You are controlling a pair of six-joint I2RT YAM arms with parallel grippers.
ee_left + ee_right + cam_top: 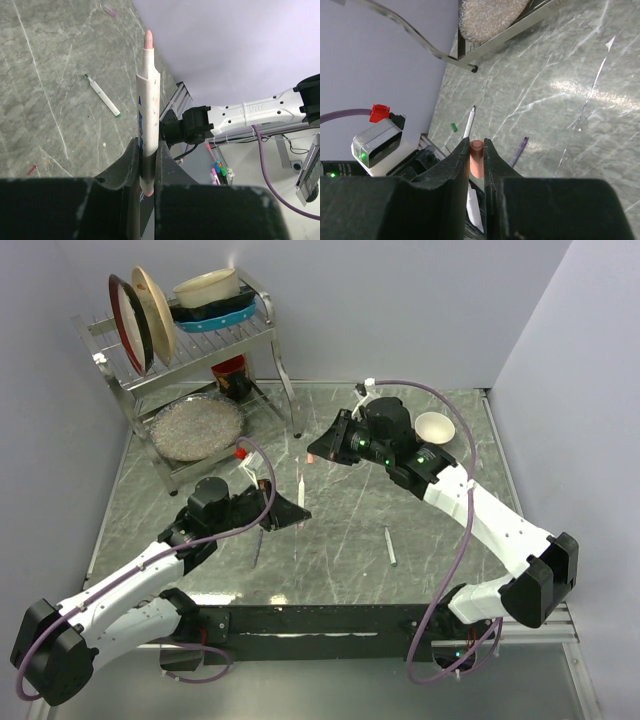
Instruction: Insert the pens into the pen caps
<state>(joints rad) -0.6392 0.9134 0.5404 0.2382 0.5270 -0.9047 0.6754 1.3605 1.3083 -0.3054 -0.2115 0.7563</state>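
Left gripper (148,152) pinches pen (148,85) — tip protruding; right gripper (476,147) pinches cap (476,159) between its jaws.

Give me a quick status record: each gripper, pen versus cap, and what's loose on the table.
left gripper: shut on white pen, pink tip bare
right gripper: shut on red-orange cap, open end facing outward
pen and cap: apart, not yet joined
loose on table: green-ended pen, purple pen, small green piece (possibly a cap)
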